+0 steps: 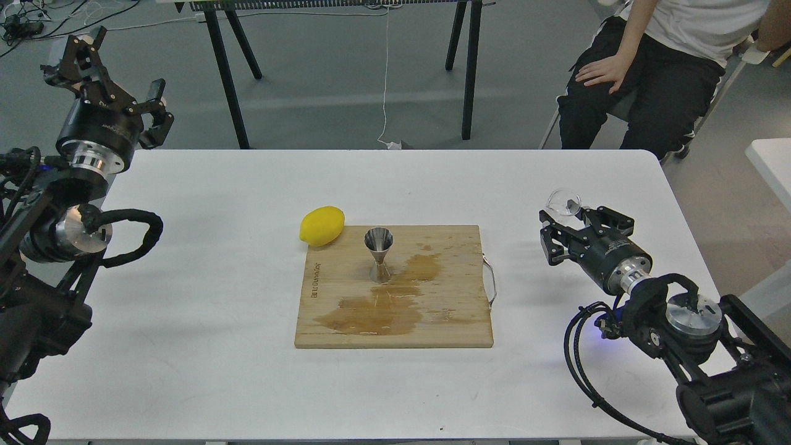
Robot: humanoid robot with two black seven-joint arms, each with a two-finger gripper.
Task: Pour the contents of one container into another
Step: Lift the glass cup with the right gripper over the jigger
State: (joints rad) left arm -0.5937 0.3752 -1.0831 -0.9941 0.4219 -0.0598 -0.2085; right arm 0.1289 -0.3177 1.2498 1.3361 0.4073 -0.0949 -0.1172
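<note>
Broad white desk [204,259] filling most of the head view, with a seated person [661,68] beyond its far right corner and black trestle legs [228,74] past its far edge. Near the desk's middle, a wooden cutting board [445,309], darkened by wet stains across its centre and front. Touching the board's far left corner, a yellow lemon [322,225] lying on the desk. Upright on the board's far half, a small steel jigger [378,254], well apart from both arms. Over the desk's far left corner, the left gripper [106,77] raised high, fingers spread wide and grasping nothing. Towards the desk's right edge, the right gripper [578,219] lifted off the surface, clenched on a small clear glass cup [563,201]. Cup seated between the two black fingertips [547,217] at their far ends, its rounded body rising above and slightly beyond them, clear of the desk, well to the right of the board and jigger.
</note>
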